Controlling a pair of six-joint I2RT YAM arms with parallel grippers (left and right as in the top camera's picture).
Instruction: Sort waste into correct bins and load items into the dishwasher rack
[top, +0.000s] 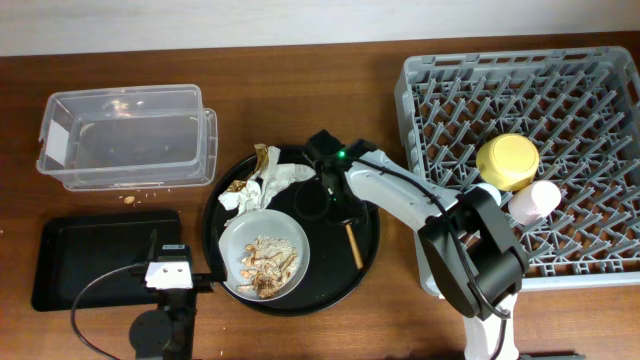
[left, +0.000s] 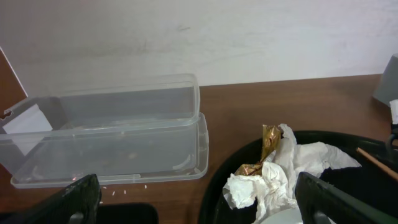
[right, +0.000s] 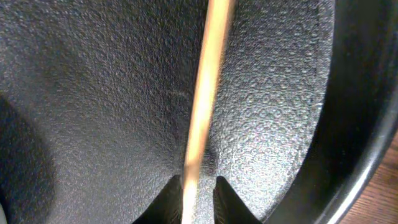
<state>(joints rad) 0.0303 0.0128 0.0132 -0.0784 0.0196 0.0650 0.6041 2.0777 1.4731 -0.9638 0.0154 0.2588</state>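
Note:
White napkins (top: 262, 185) with a gold-brown wrapper (left: 268, 140) lie on the large round black tray (top: 370, 205), next to a grey plate (top: 232, 245) of crumbly food scraps (top: 268, 260). The clear tub (top: 125, 135) and the shallow black tray (top: 90, 262) stand at the left. A yellow bowl (top: 507, 160) and a pink cup (top: 535, 200) sit in the grey rack (top: 580, 90). The blue cup is out of view. My right gripper (right: 199, 186) is down on the round tray, part open over a thin wooden stick (right: 208, 81). My left gripper (left: 199, 205) is open and empty, facing the napkins (left: 280, 174) and the tub (left: 106, 124).
The stick (top: 352, 245) lies on the right part of the round tray, near its rim (right: 367, 124). A few crumbs (top: 130, 200) lie on the wooden table in front of the tub. The right arm reaches over the rack's left front corner.

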